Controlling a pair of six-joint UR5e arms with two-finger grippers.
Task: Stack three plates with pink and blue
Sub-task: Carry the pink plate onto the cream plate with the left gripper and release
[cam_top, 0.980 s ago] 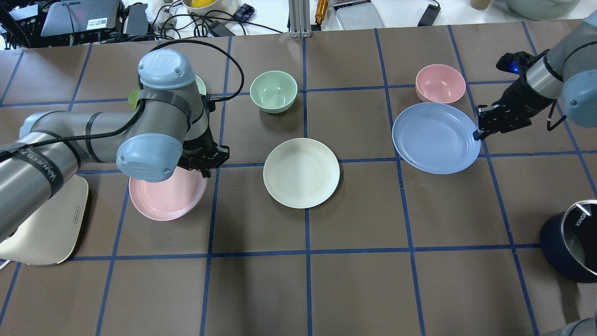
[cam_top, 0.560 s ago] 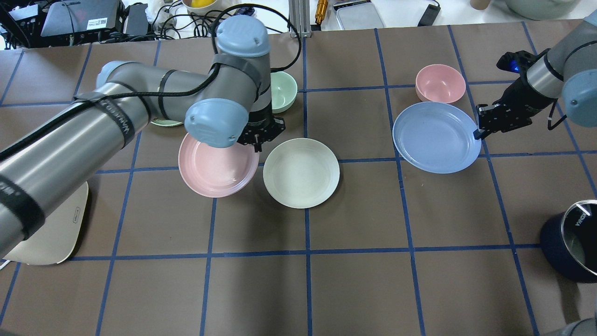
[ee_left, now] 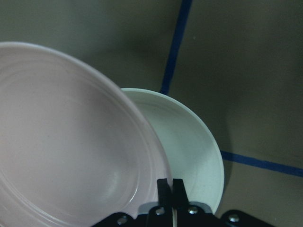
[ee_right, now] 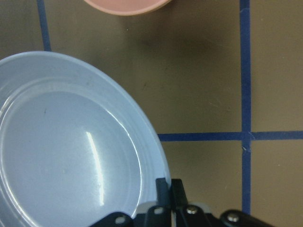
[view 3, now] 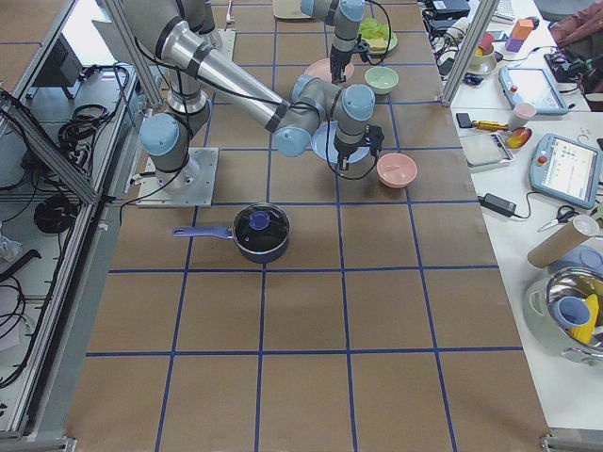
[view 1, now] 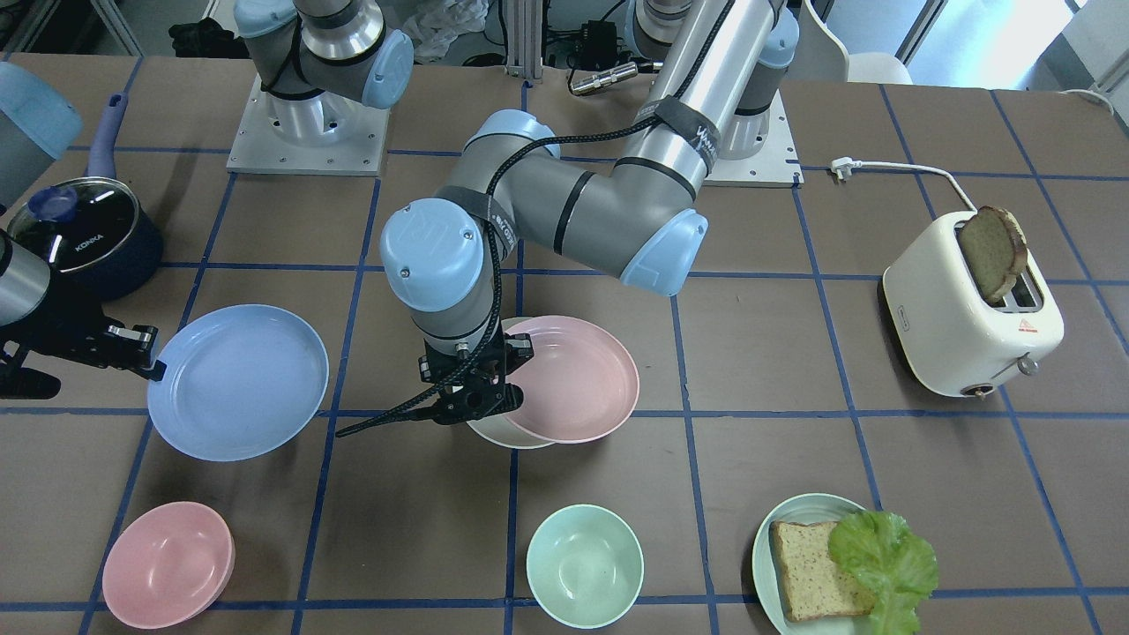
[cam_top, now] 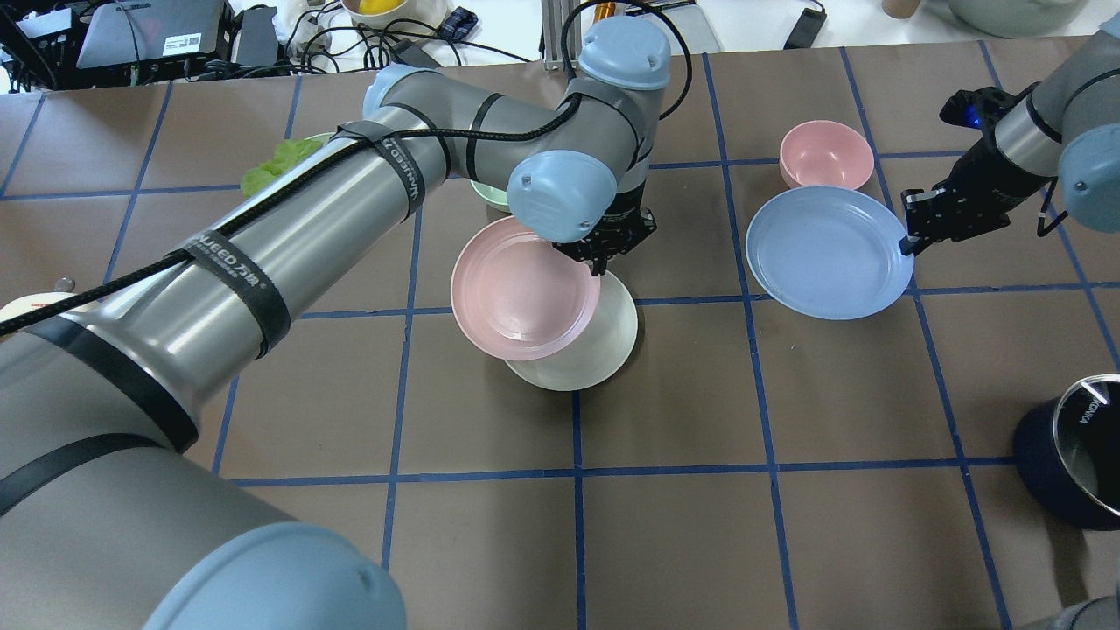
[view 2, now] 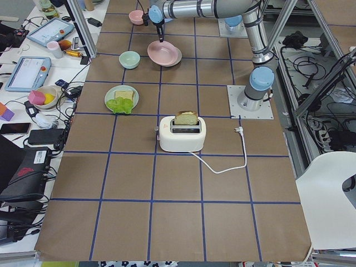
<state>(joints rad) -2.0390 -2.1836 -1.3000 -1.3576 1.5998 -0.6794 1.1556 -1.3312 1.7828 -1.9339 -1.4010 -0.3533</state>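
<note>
Cream plate (cam_top: 605,348) sits flat mid-table (cam_top: 665,542), and everything here is placed off it. Pink plate (cam_top: 523,289) is over the cream plate, covering most of it, shifted toward the robot's left and a bit to the far side. A crescent of cream shows on the near-right edge. The pink plate looks tilted in the left wrist view. Can't tell if it touches the cream plate.

Left gripper (cam_top: 602,259) is at the far-right edge of the cream plate, pointing down. Its fingers (ee_left: 164,190) are pinched nearly together on the pink plate's rim, one inside and one outside.

Blue plate (cam_top: 827,252) is well apart from the cream plate, to the robot's right, no overlap. It is held up off the table. Right gripper (cam_top: 910,241) is on the blue plate's edge furthest from the cream plate. Its fingers (ee_right: 162,188) are clamped narrow on that rim.

Pink bowl (cam_top: 826,155) is further right and beyond the cream plate, just beside the blue plate's far edge, upright. Mint bowl (view 1: 584,564) is just beyond the cream plate, away from the robot, apart from it and upright. Green plate (view 1: 766,540) with bread and lettuce is beyond the cream plate and off to the robot's left. Toaster (view 1: 953,331), with a slice sticking up, is well to the left of the cream plate. Pot (view 1: 84,236), lid on, is well to the right of the cream plate and nearer the robot, past the blue plate.
</note>
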